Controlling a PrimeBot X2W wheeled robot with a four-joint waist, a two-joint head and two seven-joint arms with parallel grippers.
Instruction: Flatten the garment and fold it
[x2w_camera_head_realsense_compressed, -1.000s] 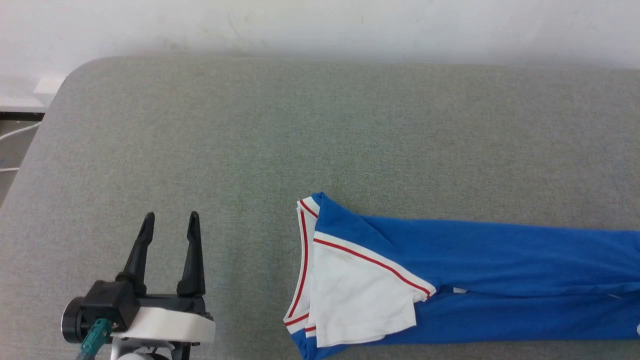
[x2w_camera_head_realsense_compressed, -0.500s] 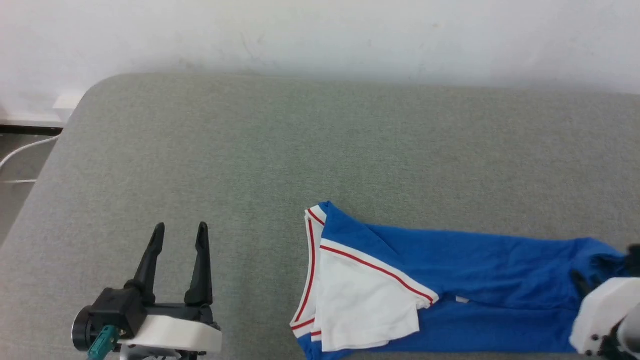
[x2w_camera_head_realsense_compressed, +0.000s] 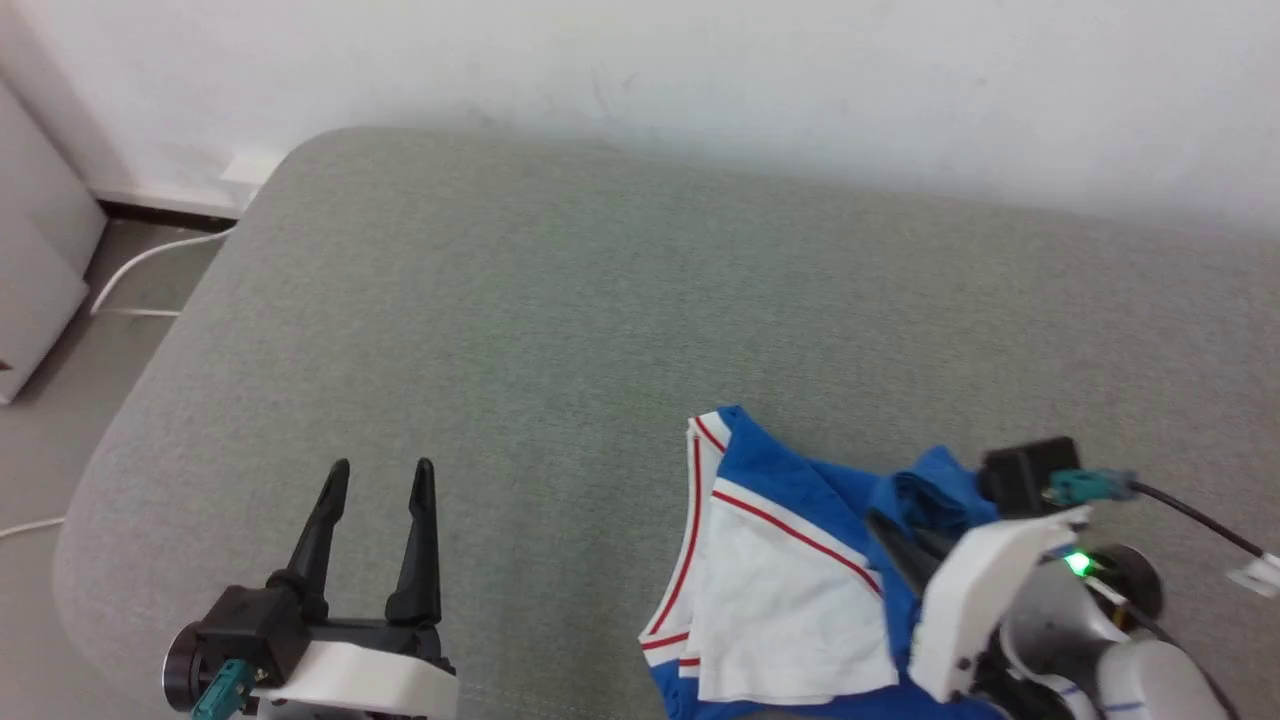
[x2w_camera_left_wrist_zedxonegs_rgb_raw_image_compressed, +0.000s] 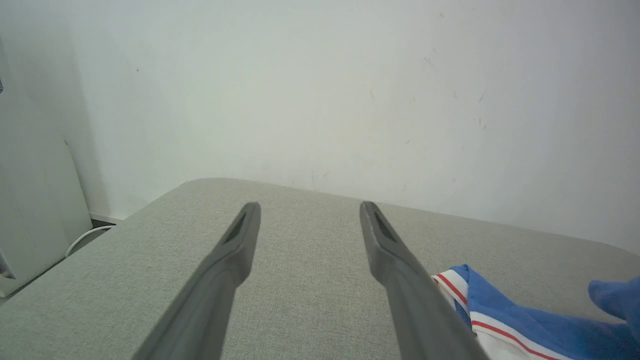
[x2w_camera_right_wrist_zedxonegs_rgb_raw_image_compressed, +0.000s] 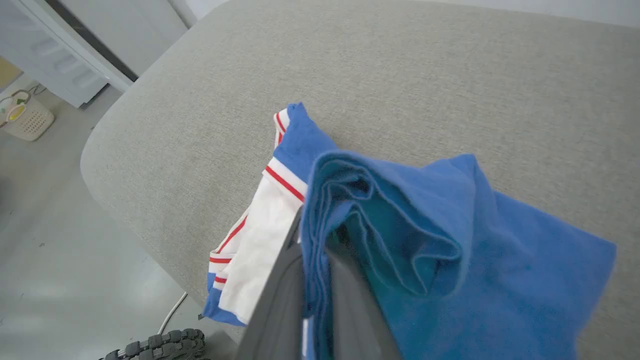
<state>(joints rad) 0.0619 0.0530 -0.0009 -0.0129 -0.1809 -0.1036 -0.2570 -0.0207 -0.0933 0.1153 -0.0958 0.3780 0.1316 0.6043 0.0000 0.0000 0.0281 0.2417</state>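
The garment (x2w_camera_head_realsense_compressed: 780, 580) lies at the near edge of the grey padded surface (x2w_camera_head_realsense_compressed: 600, 300), its white sleeve with red stripes on top. My right gripper (x2w_camera_head_realsense_compressed: 895, 530) is shut on a bunch of the garment's blue cloth and holds it raised over the blue body, just right of the sleeve. In the right wrist view the blue cloth of the garment (x2w_camera_right_wrist_zedxonegs_rgb_raw_image_compressed: 425, 240) is pinched between the fingers of the right gripper (x2w_camera_right_wrist_zedxonegs_rgb_raw_image_compressed: 315, 235) and folds over them. My left gripper (x2w_camera_head_realsense_compressed: 380, 470) stands open and empty, well left of the collar. The left wrist view shows the left gripper (x2w_camera_left_wrist_zedxonegs_rgb_raw_image_compressed: 308, 210) over bare grey surface, with the garment (x2w_camera_left_wrist_zedxonegs_rgb_raw_image_compressed: 500, 320) to its right.
A white wall runs behind the padded surface. On the floor to the left are a white cable (x2w_camera_head_realsense_compressed: 150, 265) and a white cabinet (x2w_camera_head_realsense_compressed: 40, 250). The right wrist view shows a pale basket (x2w_camera_right_wrist_zedxonegs_rgb_raw_image_compressed: 25, 117) and a black cable chain (x2w_camera_right_wrist_zedxonegs_rgb_raw_image_compressed: 160, 345) on the floor.
The head camera has shifted. My right gripper has come in from the right with the blue cloth, carrying it left toward the sleeve, so the long blue body now doubles over. The left gripper stays open.
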